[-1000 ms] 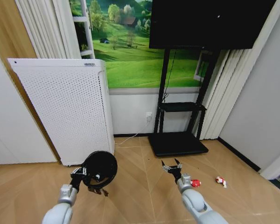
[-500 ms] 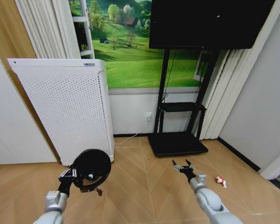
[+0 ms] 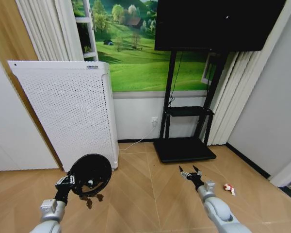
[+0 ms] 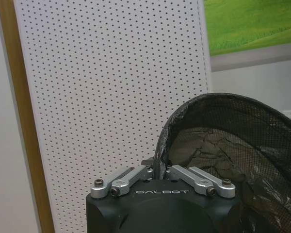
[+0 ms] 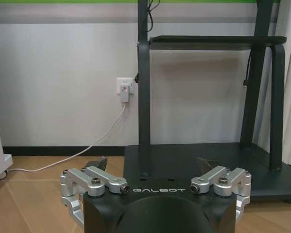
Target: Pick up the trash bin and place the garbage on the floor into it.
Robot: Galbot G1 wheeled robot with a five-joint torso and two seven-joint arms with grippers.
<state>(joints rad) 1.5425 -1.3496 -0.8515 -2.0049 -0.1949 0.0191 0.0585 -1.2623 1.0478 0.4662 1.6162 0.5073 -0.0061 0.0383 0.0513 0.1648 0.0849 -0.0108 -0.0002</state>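
- Left end effector [image 3: 68,183]: low at the robot's left, fingers clamped together on the bin's rim, as the left wrist view shows.
- Bin [image 3: 89,174]: black mesh, lined with a dark bag, held off the floor and tipped so its mouth faces the head camera. It hangs just in front of the white perforated appliance [image 3: 68,111]. Small red-brown bits [image 3: 93,200] show just under it; what they are cannot be told.
- Right end effector [image 3: 191,174]: low at the robot's right, fingers spread wide, holding nothing, above bare floor [image 3: 150,194].
- Garbage: two red-and-white scraps lie on the floor, one now hidden by the right arm, the other near the right end effector and to its right, not touching it.
- TV stand [image 3: 184,148]: black base beyond the right end effector, against the wall; the right wrist view looks straight at it.
- Step in hand, as judged: bin pick-up done; collecting the garbage not yet begun.
- Next move calls for: the open right end effector to shift right and down over the visible scrap and close on it, then carry it to the bin's mouth, which would have to turn upward to keep what drops in.
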